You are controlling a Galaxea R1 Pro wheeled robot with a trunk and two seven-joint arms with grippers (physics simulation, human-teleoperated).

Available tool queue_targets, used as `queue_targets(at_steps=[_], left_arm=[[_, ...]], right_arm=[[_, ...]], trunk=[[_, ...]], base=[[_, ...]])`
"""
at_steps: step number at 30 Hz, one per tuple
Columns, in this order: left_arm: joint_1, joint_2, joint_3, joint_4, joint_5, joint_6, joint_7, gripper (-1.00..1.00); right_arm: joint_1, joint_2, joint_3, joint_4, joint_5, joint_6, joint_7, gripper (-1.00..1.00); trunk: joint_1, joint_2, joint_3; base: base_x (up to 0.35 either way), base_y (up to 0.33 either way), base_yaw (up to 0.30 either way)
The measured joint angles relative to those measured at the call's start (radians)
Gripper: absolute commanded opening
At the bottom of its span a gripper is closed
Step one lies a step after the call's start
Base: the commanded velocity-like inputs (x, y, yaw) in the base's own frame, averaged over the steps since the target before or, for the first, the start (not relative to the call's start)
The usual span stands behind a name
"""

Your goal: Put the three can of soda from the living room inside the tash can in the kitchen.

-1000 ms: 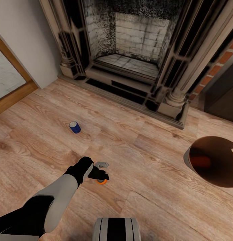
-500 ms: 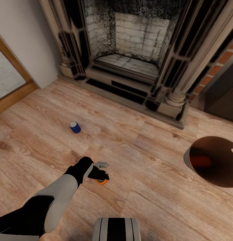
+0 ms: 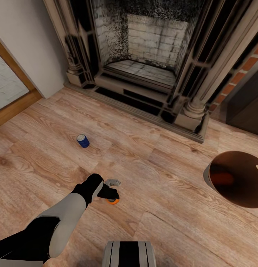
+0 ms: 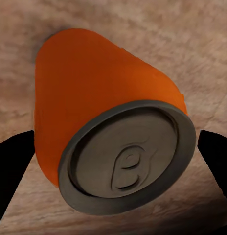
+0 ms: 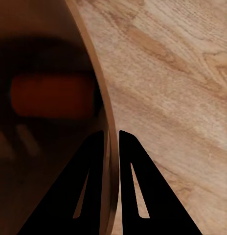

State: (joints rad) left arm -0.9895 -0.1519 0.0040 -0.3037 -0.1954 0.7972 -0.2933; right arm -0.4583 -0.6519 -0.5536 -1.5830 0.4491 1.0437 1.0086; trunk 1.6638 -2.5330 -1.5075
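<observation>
**Floor survey: wood planks and what rests on them**

You have a light wood plank floor running up to the fireplace hearth at 12 o'clock. A dark blue can stands at 10 o'clock. An orange can sits near centre, toward 6 o'clock. The round bin is at 3 o'clock.

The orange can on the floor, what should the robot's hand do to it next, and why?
Probably lift the orange can with the left gripper. In the left wrist view the can sits between the two dark fingers with contact on both sides, so it looks squeezed already. The bin waits nearby.
</observation>
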Motion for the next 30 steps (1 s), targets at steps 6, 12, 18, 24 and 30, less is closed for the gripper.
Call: queue_targets(at_steps=[6,12,18,24,30], left_arm=[[0.0,0.0,0.001,0.0,0.006,0.001,-0.002,-1.0],[0.0,0.0,0.001,0.0,0.007,0.001,-0.001,-1.0],[0.0,0.0,0.001,0.0,0.007,0.001,-0.001,-1.0],[0.0,0.0,0.001,0.0,0.007,0.001,0.0,-1.0],[0.0,0.0,0.001,-0.001,0.003,0.0,0.001,-1.0]], right_arm=[[0.0,0.0,0.001,0.0,0.0,0.0,0.001,-1.0],[0.0,0.0,0.001,0.0,0.0,0.0,0.002,-1.0],[0.0,0.002,0.001,0.0,0.0,0.0,0.002,-1.0],[0.0,0.004,0.003,0.0,-0.001,0.001,0.002,-1.0],[0.0,0.002,0.004,0.0,0.001,0.0,0.001,-1.0]], trunk=[[0.0,0.0,0.0],[0.0,0.0,0.0],[0.0,0.0,0.0],[0.0,0.0,0.0],[-0.001,0.0,0.004]], base=[[0.0,0.0,0.0],[0.0,0.0,0.0],[0.0,0.0,0.0],[0.0,0.0,0.0],[0.0,0.0,0.0]])
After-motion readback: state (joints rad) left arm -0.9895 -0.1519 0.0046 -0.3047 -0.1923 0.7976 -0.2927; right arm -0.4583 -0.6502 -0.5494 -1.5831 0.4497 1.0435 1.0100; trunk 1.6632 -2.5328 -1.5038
